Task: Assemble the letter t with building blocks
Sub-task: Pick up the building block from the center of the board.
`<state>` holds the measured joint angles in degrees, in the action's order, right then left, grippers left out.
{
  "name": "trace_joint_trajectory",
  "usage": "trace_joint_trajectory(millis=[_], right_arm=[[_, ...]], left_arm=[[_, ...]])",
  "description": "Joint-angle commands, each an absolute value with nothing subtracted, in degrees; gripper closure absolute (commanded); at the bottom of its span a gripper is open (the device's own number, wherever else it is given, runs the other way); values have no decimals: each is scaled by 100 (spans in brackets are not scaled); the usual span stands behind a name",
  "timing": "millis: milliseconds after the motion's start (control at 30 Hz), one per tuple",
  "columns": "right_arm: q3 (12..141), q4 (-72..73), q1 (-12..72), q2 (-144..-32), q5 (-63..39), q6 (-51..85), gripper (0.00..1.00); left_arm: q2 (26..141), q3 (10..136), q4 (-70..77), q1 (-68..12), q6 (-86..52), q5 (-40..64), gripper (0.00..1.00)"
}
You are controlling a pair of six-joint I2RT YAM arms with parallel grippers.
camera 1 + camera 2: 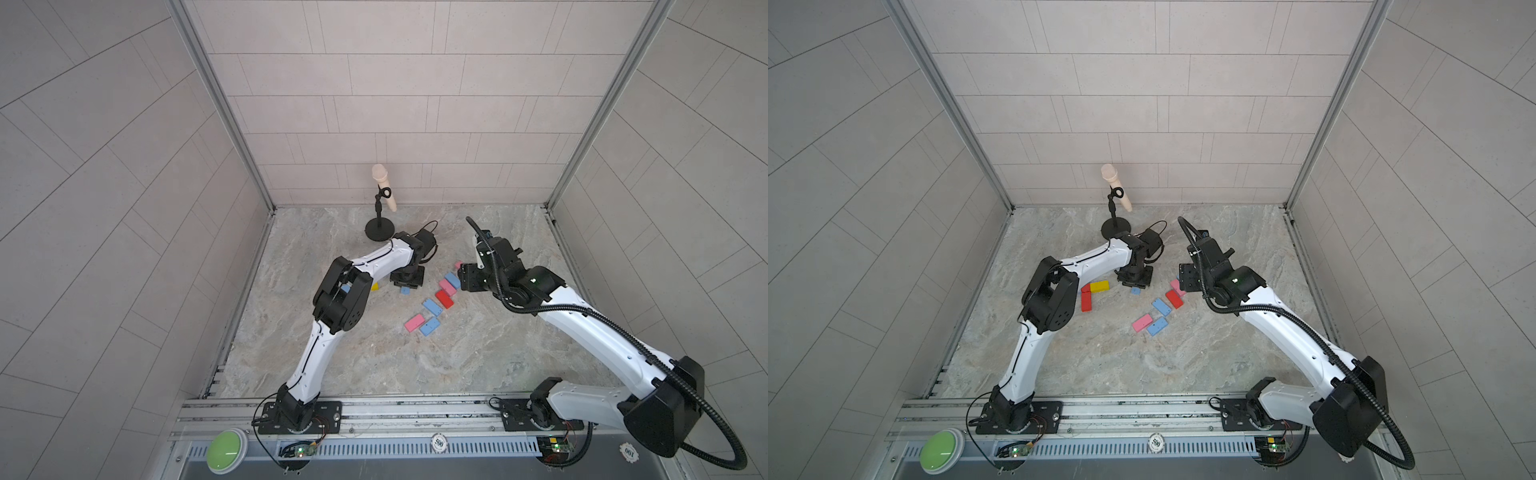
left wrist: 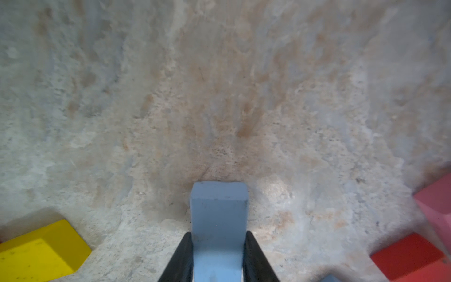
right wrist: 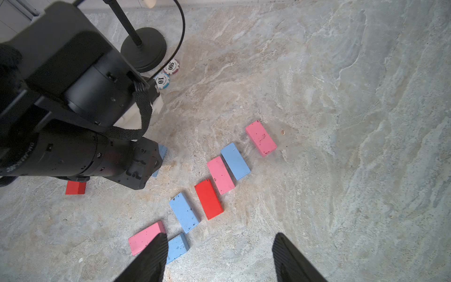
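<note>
place: robot test cell, lab-like | enclosure: grey tiled walls [image 1: 395,104] on three sides, aluminium frame posts [image 1: 225,104] | bench: marble-look tabletop [image 1: 415,365], building blocks [image 1: 432,307] loose on it, two white robot arms [image 1: 316,345] bolted to a front rail [image 1: 415,411] | extras: green push button [image 1: 226,451], microphone on a stand [image 1: 382,178], bare circuit board [image 1: 301,451]

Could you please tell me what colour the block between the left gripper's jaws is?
Light blue; the block shows best in the left wrist view.
</note>
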<state>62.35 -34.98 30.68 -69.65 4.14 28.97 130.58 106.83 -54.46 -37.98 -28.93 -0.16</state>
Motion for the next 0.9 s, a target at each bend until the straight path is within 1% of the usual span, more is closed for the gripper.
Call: trace_joint_trajectory(millis=[0, 233, 667, 867], right_arm=[[6181, -3583, 3033, -6809, 501, 2982, 29], [6127, -3548, 3038, -6776, 518, 3015, 29], [6098, -3470, 3015, -6842, 468, 3033, 29], [6095, -3406, 3005, -6888, 405, 3024, 29]], left_arm=[[12569, 10466, -5374, -3762, -3092, 5, 73], [11838, 9661, -4958, -3762, -3548, 116, 74], [10047, 7161, -4111, -3779, -4618, 204, 76], [9396, 6252, -3942, -3814, -4948, 88, 76]])
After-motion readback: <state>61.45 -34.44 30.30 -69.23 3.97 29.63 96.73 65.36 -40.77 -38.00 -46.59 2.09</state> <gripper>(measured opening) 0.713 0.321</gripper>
